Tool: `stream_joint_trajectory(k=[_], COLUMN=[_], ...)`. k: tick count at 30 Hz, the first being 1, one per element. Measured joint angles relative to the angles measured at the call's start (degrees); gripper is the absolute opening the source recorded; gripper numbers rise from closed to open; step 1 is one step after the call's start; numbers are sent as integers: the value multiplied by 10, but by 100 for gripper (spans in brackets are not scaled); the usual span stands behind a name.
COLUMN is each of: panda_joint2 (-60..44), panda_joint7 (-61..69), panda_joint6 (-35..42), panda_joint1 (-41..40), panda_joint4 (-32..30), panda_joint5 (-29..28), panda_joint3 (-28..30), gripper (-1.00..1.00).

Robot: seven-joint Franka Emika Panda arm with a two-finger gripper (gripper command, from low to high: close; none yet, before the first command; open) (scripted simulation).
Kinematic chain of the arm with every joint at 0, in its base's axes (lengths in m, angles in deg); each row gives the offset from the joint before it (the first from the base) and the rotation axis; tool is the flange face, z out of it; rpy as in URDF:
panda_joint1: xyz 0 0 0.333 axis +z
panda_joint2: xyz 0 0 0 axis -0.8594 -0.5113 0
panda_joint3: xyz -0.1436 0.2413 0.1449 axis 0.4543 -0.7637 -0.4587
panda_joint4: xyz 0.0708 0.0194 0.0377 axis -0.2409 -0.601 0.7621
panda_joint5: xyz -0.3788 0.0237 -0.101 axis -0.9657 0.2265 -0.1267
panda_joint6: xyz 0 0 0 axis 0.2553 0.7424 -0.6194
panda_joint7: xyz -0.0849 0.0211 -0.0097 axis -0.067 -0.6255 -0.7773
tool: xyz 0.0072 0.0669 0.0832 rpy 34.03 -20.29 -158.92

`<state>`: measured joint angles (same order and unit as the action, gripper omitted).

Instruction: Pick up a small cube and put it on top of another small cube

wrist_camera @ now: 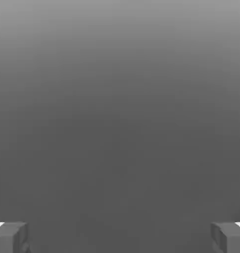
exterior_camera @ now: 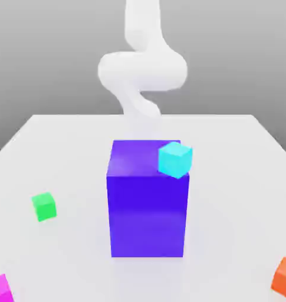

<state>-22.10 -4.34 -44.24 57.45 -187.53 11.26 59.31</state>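
Two jaws spread wide on nothing in hand view, pink cube at table corner in exterior view

You're looking at a big blue-purple block mid-table, small cyan cube at its top edge; green cube, magenta cube, orange cube well apart.

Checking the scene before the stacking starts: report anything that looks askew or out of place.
The small cyan cube sits turned at the big blue-purple block's top corner, on the exterior view's right, overhanging the edge. The small green cube lies flat on the white table.
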Motion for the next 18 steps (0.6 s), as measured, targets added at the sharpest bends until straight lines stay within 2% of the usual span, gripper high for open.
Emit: stream_joint_trajectory(k=[18], panda_joint2=[-377], panda_joint7=[-131], panda_joint6=[-88], panda_joint1=[-106], panda_joint4=[46], panda_joint5=[-1], panda_joint3=[54], gripper=[0])
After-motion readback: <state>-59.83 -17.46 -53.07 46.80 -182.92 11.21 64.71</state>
